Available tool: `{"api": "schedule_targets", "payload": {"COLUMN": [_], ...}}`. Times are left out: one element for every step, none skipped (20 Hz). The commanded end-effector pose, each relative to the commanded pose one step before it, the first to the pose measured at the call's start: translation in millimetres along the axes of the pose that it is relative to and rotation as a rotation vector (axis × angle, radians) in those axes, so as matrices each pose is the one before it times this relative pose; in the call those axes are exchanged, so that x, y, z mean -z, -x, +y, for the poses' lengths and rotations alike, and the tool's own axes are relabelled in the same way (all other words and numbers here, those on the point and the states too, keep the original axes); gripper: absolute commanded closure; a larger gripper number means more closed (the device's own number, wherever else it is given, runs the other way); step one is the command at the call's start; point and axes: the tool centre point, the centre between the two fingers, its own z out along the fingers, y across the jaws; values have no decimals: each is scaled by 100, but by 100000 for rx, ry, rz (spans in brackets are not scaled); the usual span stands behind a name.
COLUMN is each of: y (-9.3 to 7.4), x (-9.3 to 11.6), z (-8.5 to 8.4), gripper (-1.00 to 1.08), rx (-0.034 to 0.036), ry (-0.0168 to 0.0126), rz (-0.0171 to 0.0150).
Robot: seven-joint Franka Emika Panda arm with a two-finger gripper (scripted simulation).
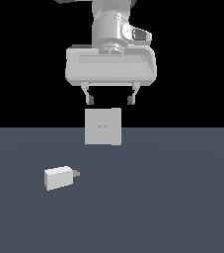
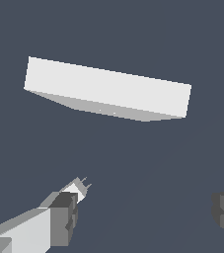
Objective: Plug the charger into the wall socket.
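The small off-white block charger with short grey metal prongs [image 1: 58, 178] lies flat on the dark grey-blue floor [image 1: 182, 207], toward the exterior view's left. Its prongs point toward the exterior view's right. I think it lies there so the arm can come down and pick it up.

The flat, upright, off-white square wall socket plate [image 1: 102, 127] stands farther back, well apart from the charger. It has two tiny yellowish holes in its middle (the prongs should go in there). It stands up so the charger can be pushed in from the side.

The white and grey robot gripper [image 1: 109, 102] hangs high up, just above the socket plate. Its two dark fingers [image 1: 89, 100] are spread wide apart and hold nothing.

The charger is not between the fingers. It is low down and off to the side. In the wrist view it peeks out [image 2: 79, 188] right beside one finger [image 2: 64, 217]. The grab is not yet done.
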Motion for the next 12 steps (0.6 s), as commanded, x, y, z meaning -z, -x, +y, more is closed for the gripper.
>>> {"api": "schedule_targets", "payload": {"y": [0,8,21,37,51,65,80,94,108,121,135,148], "x": [0,-2,-18,-24,-35,-46,-54,-64,-74,-83,-92,-101], "z": [1,3,-19,-11,-20,-30,-31,-36,-44,-49,-56,-62], "gripper": [-92,-92,-92,-92,-92,-92,-92,-92,-92,-92,-92,-92], "rx": [0,-66,-149,-283,-389,-490,-607,-715,-816,-921,-1021,-1120], "ry": [0,9,15,29,39,50,61,72,83,93,103,113], "rz": [0,18,37,71,98,124,153,181,206,233,258,283]}}
